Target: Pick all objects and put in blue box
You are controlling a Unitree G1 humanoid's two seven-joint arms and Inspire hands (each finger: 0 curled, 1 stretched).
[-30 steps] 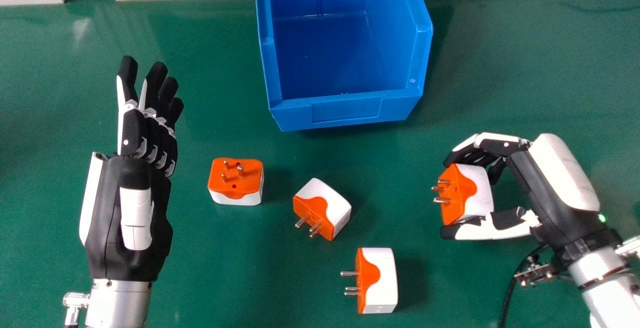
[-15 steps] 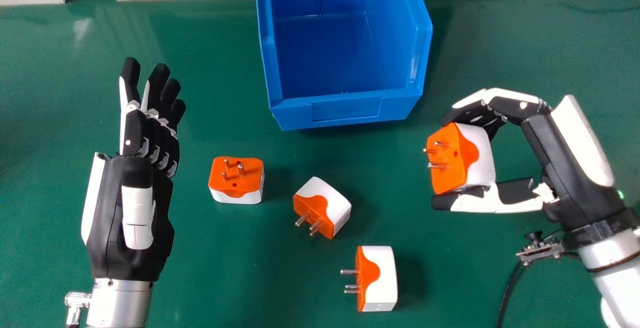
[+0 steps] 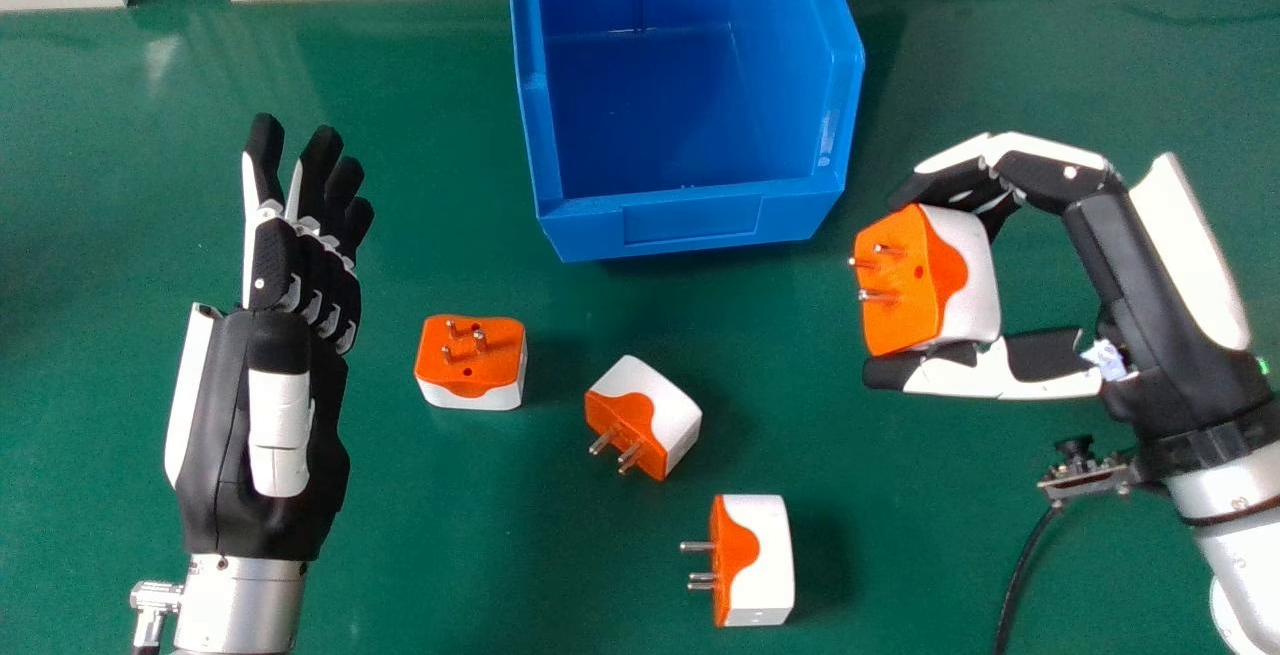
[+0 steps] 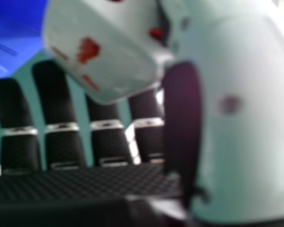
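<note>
A blue box (image 3: 690,220) stands at the top centre of the frame on a green desk (image 3: 450,555). At right, the right hand (image 3: 1045,360) grips an orange-and-white plug adapter (image 3: 965,275) between fingers and thumb. Three similar adapters (image 3: 470,355) lie from left of centre to bottom centre. The left hand (image 3: 280,385), fingers straight, is at left.

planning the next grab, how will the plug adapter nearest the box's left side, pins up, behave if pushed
The plug adapter looks rigid, probably hard plastic. Its flat-sided, blocky body would likely slide, not roll. Its upright pins might catch a finger.
</note>
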